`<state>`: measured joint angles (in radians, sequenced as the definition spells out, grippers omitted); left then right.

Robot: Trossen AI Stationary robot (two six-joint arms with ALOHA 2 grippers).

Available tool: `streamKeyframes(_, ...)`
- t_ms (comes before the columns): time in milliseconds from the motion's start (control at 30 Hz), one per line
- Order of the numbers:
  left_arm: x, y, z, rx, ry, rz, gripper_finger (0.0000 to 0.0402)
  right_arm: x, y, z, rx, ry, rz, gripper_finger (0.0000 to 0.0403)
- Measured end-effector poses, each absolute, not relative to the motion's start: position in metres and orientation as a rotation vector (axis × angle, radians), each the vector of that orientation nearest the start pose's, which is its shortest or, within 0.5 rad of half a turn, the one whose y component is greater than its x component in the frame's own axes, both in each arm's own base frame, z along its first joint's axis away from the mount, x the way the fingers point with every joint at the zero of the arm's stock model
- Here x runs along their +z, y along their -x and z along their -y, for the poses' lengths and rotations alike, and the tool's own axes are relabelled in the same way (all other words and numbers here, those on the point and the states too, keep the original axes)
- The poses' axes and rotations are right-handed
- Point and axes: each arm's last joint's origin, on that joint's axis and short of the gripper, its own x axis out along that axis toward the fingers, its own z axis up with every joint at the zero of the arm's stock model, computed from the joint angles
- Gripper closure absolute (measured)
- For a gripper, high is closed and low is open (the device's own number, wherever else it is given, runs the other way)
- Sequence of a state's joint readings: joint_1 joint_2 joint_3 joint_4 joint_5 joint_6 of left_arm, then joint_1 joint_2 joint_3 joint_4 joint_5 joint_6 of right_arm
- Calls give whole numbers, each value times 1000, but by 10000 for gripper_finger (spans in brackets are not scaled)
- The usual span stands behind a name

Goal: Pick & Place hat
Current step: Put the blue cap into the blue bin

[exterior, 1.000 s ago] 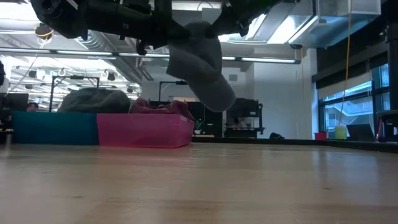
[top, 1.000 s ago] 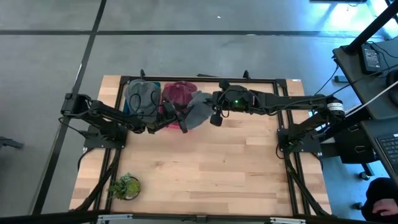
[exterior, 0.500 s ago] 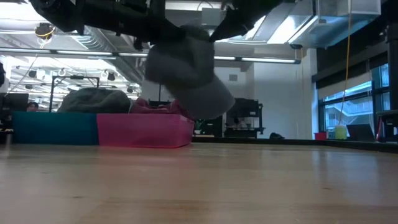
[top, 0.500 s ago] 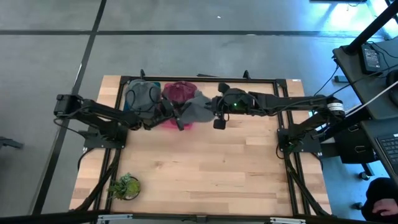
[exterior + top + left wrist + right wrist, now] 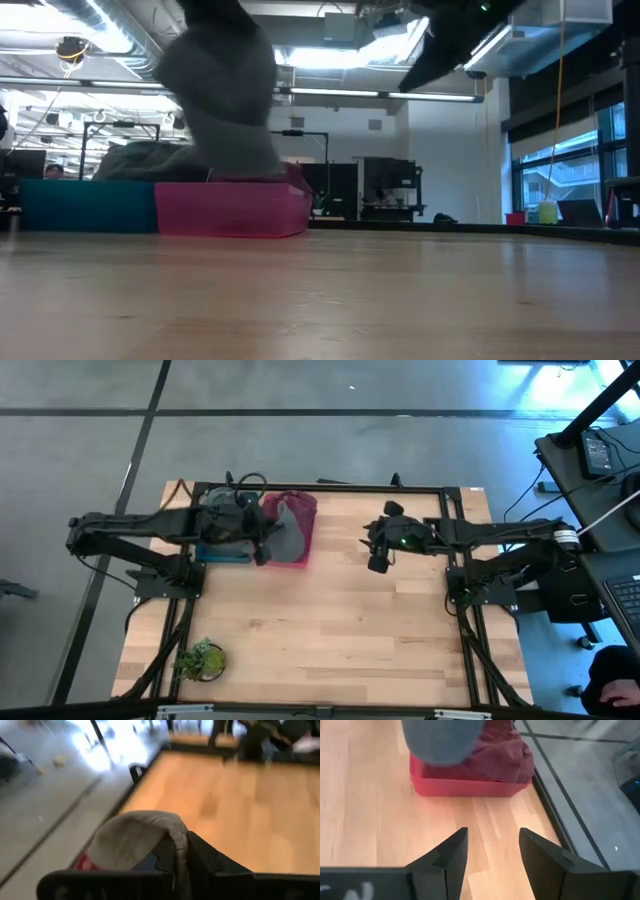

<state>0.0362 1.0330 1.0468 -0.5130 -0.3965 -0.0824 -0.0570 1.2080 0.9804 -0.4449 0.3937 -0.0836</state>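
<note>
A grey hat (image 5: 286,536) hangs from my left gripper (image 5: 264,548), which is shut on it above the pink bin (image 5: 303,510) at the table's far side. In the low view the grey hat (image 5: 224,92) hangs above the pink bin (image 5: 232,212). Dark red hats (image 5: 496,754) lie in the bin. A blue bin (image 5: 222,552) holding grey hats (image 5: 228,512) stands to its left. My right gripper (image 5: 377,560) is open and holds nothing, to the right of the pink bin; its wrist view shows the gap between the fingers of my right gripper (image 5: 489,854). My left gripper pinches an edge of the grey hat (image 5: 180,846) between its two fingers (image 5: 200,857). It comes at the hat from the table's left side. The hat is lifted clear and hangs below the fingers over the pink bin.
A small green plant (image 5: 200,658) stands near the table's front left corner. A black frame rail (image 5: 330,487) runs along the far edge behind the bins. Bare wooden tabletop (image 5: 330,630) lies in the middle and front.
My right gripper has opened, let go of the grey hat and drawn back toward the table's right edge. My left gripper has carried the hat toward the left and far edge; it now hangs over the pink bin.
</note>
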Motion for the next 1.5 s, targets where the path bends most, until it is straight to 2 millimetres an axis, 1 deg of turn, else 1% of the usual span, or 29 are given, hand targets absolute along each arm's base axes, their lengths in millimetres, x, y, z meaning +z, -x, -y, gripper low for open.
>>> streamKeyframes(167,383,-193,-15,357,14,-665,379,270,-238,19,-414,131,-588,226)
streamKeyframes(267,398,-182,-15,350,-14,-754,379,256,-234,18,-416,101,-553,226)
streamKeyframes(367,403,-174,-16,357,-110,-871,379,246,-233,17,-424,56,-521,226)
streamKeyframes(433,403,-170,-17,375,-173,-943,379,239,-231,17,-424,35,-531,226)
streamKeyframes(533,397,-167,-18,394,-257,-1055,378,230,-230,17,-432,4,-535,226)
streamKeyframes(633,390,-169,-20,422,-345,-1157,377,222,-228,17,-434,-4,-525,226)
streamKeyframes(733,383,-174,-21,377,-497,-1286,377,216,-227,17,-433,-8,-500,226)
streamKeyframes(800,379,-181,-22,363,-537,-1321,377,213,-226,17,-432,-8,-489,226)
streamKeyframes(1000,366,-202,-22,322,-540,-1395,376,212,-225,17,-431,-2,-490,226)
streamKeyframes(1133,364,-200,-22,309,-526,-1421,376,211,-225,17,-431,0,-495,226)
streamKeyframes(1200,364,-199,-22,337,-498,-1414,376,211,-225,17,-431,1,-497,226)
streamKeyframes(1267,360,-197,-24,369,-501,-1426,376,211,-225,17,-431,1,-497,226)
streamKeyframes(1367,345,-195,-28,403,-515,-1487,375,211,-225,17,-431,1,-497,226)
streamKeyframes(1500,318,-193,-40,455,-500,-1575,375,211,-225,17,-431,1,-498,226)
